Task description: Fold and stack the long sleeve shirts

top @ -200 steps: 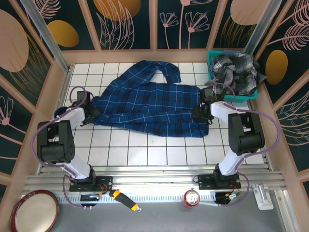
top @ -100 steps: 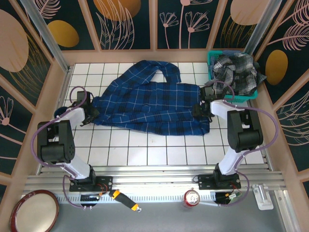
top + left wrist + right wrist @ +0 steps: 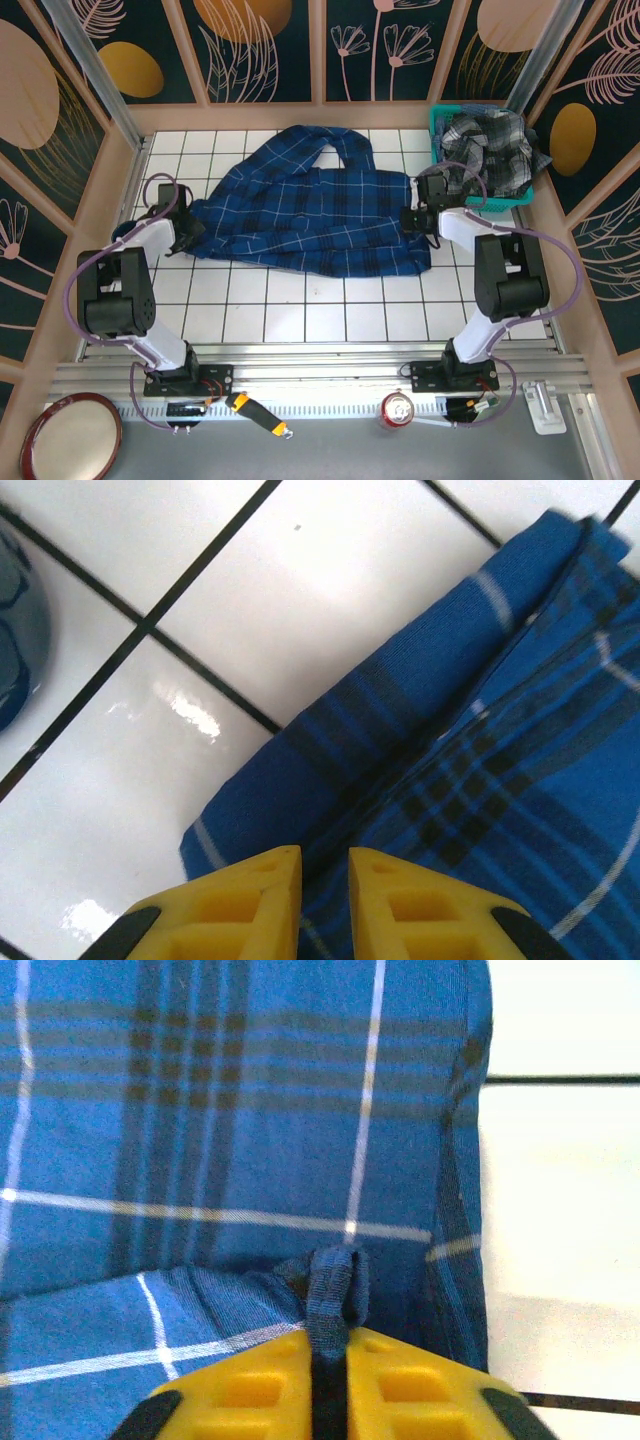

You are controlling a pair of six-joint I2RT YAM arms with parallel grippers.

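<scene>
The right gripper point(image 3: 328, 1345) has gone from open above the blue shirt point(image 3: 310, 215) to closed. In the right wrist view its yellow fingers now pinch a small upright tuck of the plaid cloth at the shirt's right edge. The left gripper point(image 3: 324, 865) has not changed. Its fingers stand almost together at the shirt's left hem, with cloth running into the narrow gap, so it appears to have that edge.

With both ends taken, the shirt looks ready to be lifted or drawn over for a fold; no fold has yet been made. The shirt lies spread across the middle of the tabletop point(image 3: 300, 310), one sleeve curling toward the far wall.

The grey shirt point(image 3: 490, 145) is heaped in the teal basket point(image 3: 436, 130) at the far right corner, just beyond the right gripper, and awaits its turn.

The tabletop is glossy white tile with dark grout, and glare shows on it in the left wrist view. Wood-framed walls point(image 3: 260, 50) with dark floral panels enclose it on three sides.
</scene>
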